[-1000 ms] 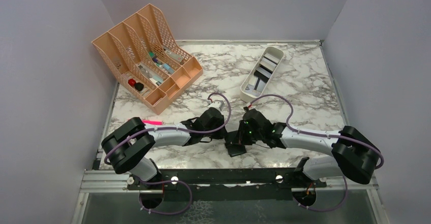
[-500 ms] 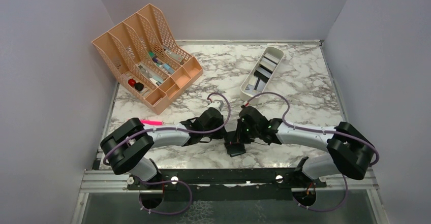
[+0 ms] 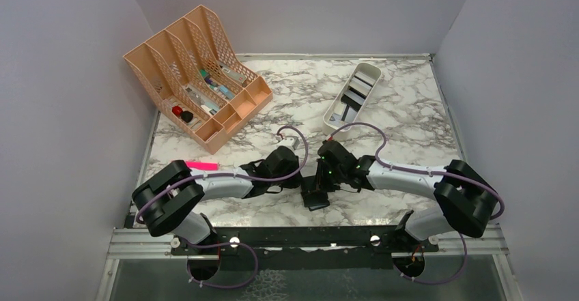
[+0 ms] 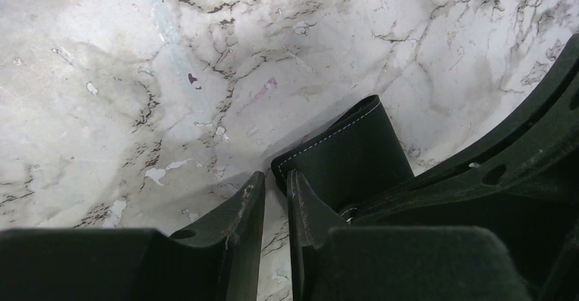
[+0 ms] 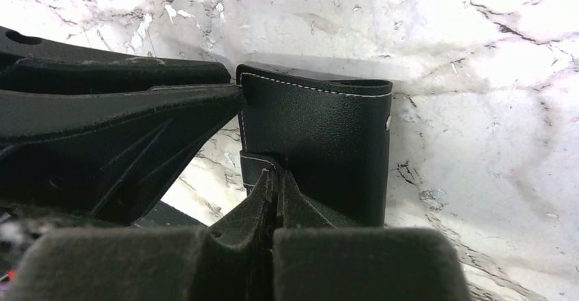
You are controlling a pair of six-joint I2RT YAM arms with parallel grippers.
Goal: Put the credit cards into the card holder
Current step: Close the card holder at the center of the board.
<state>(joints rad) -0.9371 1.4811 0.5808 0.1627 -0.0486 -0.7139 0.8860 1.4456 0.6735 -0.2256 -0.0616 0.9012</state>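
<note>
overhead, marble table [image 3: 416,130], grey walls [image 3: 61,110], card holder [image 3: 315,198]

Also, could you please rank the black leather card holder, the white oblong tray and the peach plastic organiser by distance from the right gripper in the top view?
1. Black leather card holder, in the right gripper, near centre.
2. White oblong tray, at the back, just right of centre.
3. Peach plastic organiser, far left.

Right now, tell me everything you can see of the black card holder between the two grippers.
The card holder is black and grainy, leather-like, with white stitching along its edges and a folded top edge. It sits over the marble table near the front, between the arms. The right gripper pinches a stitched flap on it, and the left gripper has its tips at one corner. No card shows in it.
</note>
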